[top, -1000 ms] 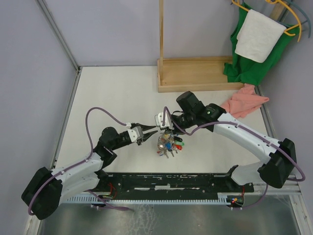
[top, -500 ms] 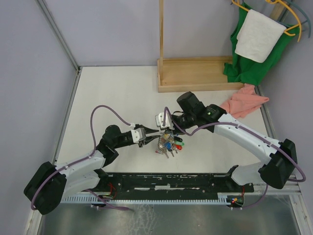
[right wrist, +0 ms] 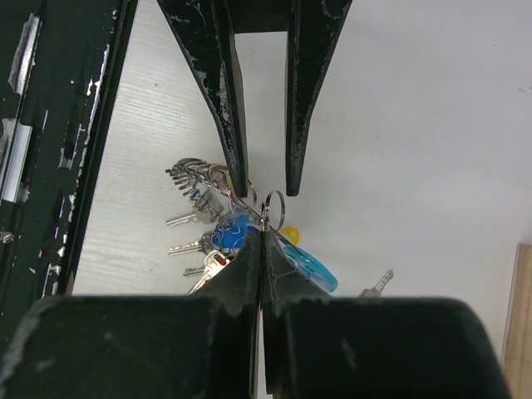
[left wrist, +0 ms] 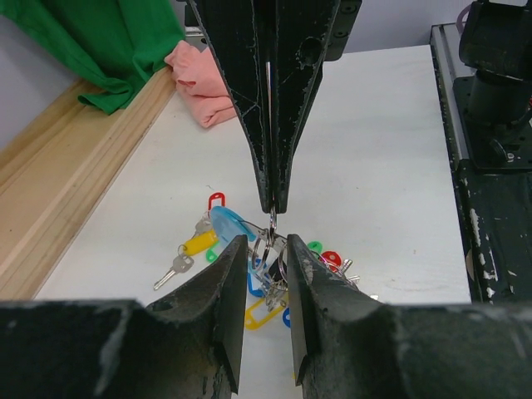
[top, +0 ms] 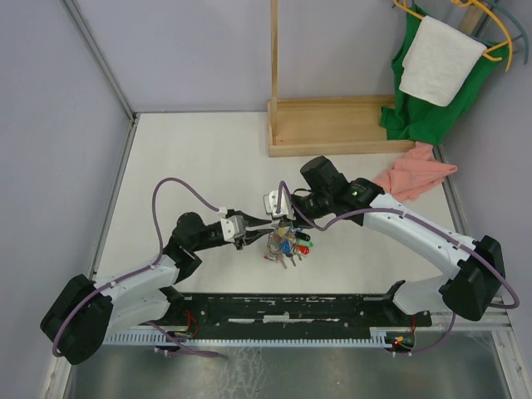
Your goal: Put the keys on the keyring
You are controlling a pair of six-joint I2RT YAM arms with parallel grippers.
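The keyring (top: 287, 245) hangs at the table's middle, a grey wire ring (right wrist: 218, 184) with a light-blue band (left wrist: 224, 223) and many keys with coloured tags. My right gripper (right wrist: 262, 231) is shut on the wire and holds it up. My left gripper (left wrist: 266, 243) faces it from the opposite side, open, its fingers (left wrist: 235, 258) either side of small split rings (left wrist: 268, 249) on the wire. I cannot tell if they touch. A yellow-tagged key (left wrist: 189, 251) hangs in the bunch, with a red tag (left wrist: 216, 200) near it.
A wooden stand (top: 332, 125) sits at the back of the table. A pink cloth (top: 411, 179) lies at the right. Green cloth and a white towel (top: 436, 62) hang at the back right. A black rail (top: 291, 312) runs along the near edge.
My left gripper has moved right, up to the hanging keyring, and now straddles its small rings. The right arm and the keyring have stayed put.
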